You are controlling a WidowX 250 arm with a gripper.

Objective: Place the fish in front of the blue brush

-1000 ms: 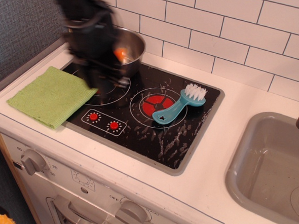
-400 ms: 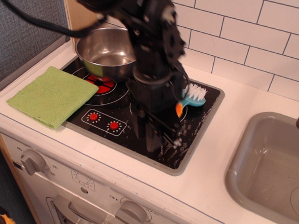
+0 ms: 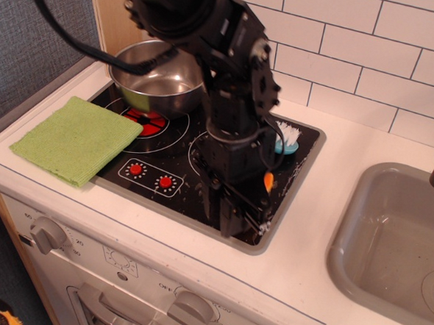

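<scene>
My gripper point(image 3: 245, 210) hangs low over the front right part of the black stovetop point(image 3: 157, 170), fingers pointing down. A small piece of the orange fish point(image 3: 268, 181) shows at the gripper's right side, so the jaws are shut on it. The blue brush point(image 3: 285, 139) lies just behind the gripper; only its white bristle head and a bit of blue show, and the handle is hidden behind the arm. The fish sits in front of the brush head, just above the stovetop.
A steel pot point(image 3: 159, 76) stands on the back left burner. A green cloth point(image 3: 74, 139) lies at the stove's left edge. A grey sink point(image 3: 393, 243) is at the right. White tiled wall behind. Oven knobs point(image 3: 47, 234) line the front.
The arm carried the fish from the pot at the back left across to the front right of the stove, then lowered it slightly in front of the brush.
</scene>
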